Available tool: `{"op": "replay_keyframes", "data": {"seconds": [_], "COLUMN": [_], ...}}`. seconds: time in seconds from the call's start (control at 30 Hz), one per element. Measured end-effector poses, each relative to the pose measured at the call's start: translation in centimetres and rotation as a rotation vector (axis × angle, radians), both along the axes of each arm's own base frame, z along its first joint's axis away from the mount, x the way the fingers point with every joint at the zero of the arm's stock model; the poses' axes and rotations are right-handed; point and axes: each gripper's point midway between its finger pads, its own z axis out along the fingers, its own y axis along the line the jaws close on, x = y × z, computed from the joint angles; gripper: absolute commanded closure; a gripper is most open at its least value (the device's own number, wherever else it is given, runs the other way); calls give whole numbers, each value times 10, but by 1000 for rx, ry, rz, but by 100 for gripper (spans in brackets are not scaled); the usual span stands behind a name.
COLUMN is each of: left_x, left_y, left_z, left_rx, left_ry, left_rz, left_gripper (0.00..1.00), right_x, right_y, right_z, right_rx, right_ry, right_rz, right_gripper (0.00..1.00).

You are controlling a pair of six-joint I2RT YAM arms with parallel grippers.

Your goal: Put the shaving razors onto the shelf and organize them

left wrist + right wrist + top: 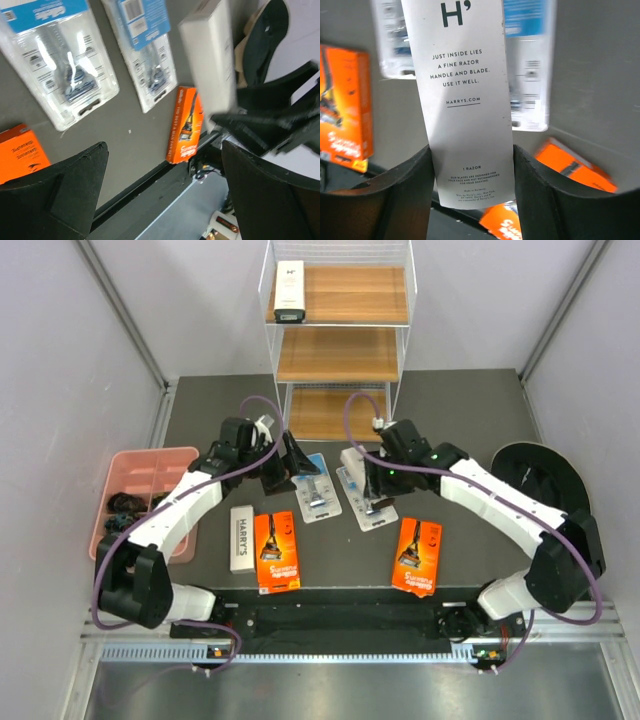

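Observation:
My right gripper [368,483] is shut on a long white Harry's razor box [467,95], held a little above the table; the box also shows from above [352,464]. My left gripper [288,468] is open and empty, hovering over the table, its jaws wide apart in the left wrist view [165,192]. Two blue-clear blister packs [318,492] [374,508] lie mid-table. Two orange cards [276,551] [417,556] lie near the front edge. A white HARRY'S box [241,537] lies front left. Another white box [290,290] lies on the top tier of the shelf [345,352].
A pink compartment tray [172,456] with dark small items sits at the left table edge. A black round object [540,476] sits at the right. Grey walls close in both sides. The shelf's two lower tiers hold nothing visible.

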Motion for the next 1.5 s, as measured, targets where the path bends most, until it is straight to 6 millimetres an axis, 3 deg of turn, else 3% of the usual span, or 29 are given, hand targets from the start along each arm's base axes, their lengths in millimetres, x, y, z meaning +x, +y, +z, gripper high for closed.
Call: {"op": "replay_keyframes", "data": {"seconds": [0.2, 0.37, 0.47, 0.5, 0.7, 0.83, 0.9, 1.03, 1.13, 1.3, 1.5], "left_x": [-2, -7, -8, -8, -7, -7, -6, -7, -7, -8, -7], "left_y": [-13, -29, -36, -38, -41, -43, -44, -45, -45, -43, -46], "left_z": [1, 5, 9, 10, 10, 15, 22, 27, 25, 17, 9], "left_rx": [-69, -107, -128, -134, -151, -180, -202, -219, -207, -178, -117], "left_ry": [9, 6, -3, -7, -9, -7, -23, -38, -45, -53, -57], "left_rz": [-2, -21, -28, -30, -14, -2, -3, -13, -15, -39, -127], "left_gripper": [1, 2, 10, 23, 45, 58, 60, 63, 64, 65, 66], "right_x": [-30, -39, -41, -43, -47, -48, -49, -49, -49, -47, -37], "right_y": [48, 77, 92, 95, 98, 100, 101, 103, 102, 100, 84], "right_z": [19, 44, 55, 56, 53, 52, 53, 54, 54, 59, 84], "right_rx": [59, 109, 135, 139, 138, 145, 153, 162, 160, 154, 214], "right_ry": [-11, -45, -61, -61, -45, -34, -33, -31, -31, -44, -76], "right_rz": [126, 185, 209, 214, 215, 206, 209, 211, 206, 202, 167], "right_gripper": [74, 74, 74, 74, 74, 66, 57, 29, 16, 12, 12]}}
